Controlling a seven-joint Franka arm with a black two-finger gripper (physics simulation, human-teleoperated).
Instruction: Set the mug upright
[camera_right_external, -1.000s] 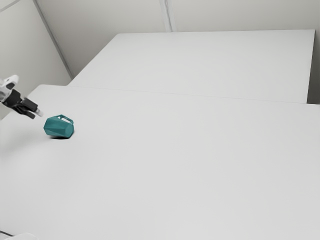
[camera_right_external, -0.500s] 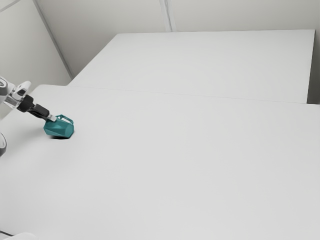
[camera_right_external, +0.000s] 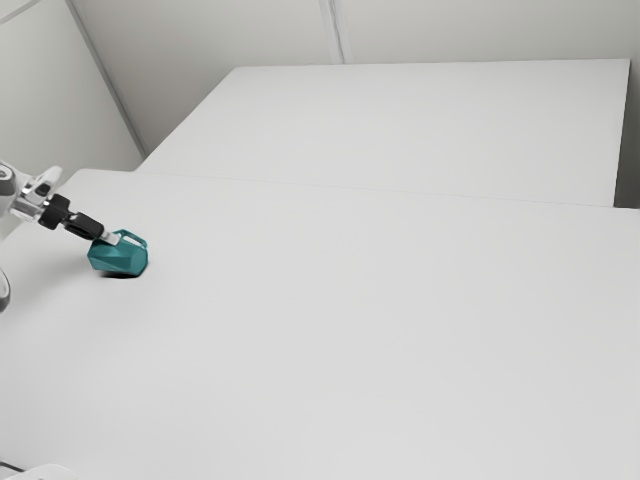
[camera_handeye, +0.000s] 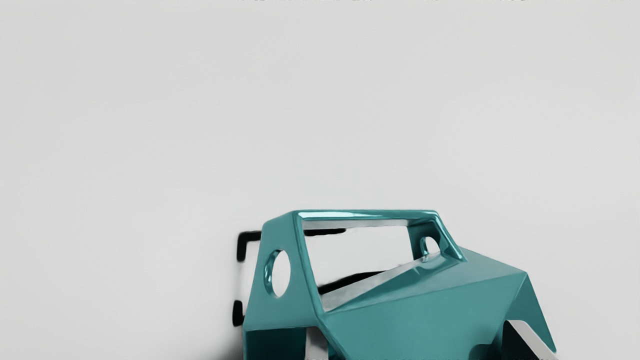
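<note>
At the exterior view's left, the teal mug (camera_right_external: 120, 260) lies sideways on the table (camera_right_external: 350, 320), handle (camera_handeye: 370, 215) up, the claw (camera_right_external: 112, 239) right beside it, whether open or gripping impossible to tell.

Mug (camera_right_external: 121, 262) blocks the way; open table (camera_right_external: 350, 320) lies beyond.

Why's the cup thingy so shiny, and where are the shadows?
Wrist view: pale glints run along the handle, so it looks glossy; hard black shadow patches lie behind it. Exterior view: a thin dark shadow hugs the mug's underside.
</note>
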